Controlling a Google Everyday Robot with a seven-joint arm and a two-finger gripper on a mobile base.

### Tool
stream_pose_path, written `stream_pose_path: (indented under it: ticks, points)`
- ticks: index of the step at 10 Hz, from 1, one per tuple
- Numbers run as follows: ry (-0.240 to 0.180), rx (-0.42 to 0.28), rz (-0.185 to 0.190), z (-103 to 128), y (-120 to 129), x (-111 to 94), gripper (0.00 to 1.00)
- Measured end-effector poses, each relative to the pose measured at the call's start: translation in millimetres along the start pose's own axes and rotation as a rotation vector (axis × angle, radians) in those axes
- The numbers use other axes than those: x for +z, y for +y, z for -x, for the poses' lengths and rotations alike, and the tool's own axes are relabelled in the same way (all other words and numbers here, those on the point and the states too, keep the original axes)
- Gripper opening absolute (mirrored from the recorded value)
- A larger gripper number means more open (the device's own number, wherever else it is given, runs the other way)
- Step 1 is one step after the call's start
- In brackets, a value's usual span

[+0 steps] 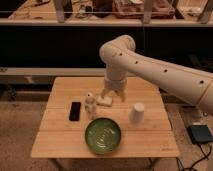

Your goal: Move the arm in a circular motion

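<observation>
Mid-circle, probably. Gripper point(114, 96) spread and empty over counter's point(60, 145) rear middle. Next: sweep arm point(165, 75) round, clearing cup point(137, 113).

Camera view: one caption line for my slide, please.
Cream arm reaches over wooden table; its gripper hangs near the middle, behind a green bowl.

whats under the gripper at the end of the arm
A small flat white object lies on the wooden table below the gripper at the tip of the arm. The gripper hides part of it, so whether they touch cannot be told.
</observation>
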Motion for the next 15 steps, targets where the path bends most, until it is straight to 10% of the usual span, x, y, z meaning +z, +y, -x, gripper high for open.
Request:
stream_pose_path:
  ticks: [4, 8, 11, 15]
  points:
    - [0.019, -0.028, -0.037, -22.5, -13.8, 7.1, 0.6]
    - [0.131, -0.003, -0.141, -130.3, -14.2, 23.8, 0.6]
    - [0.188, 0.034, -0.085, -183.2, 28.1, 13.0, 0.6]
    - [0.169, 0.176, 0.048, -165.3, 121.1, -24.8, 0.6]
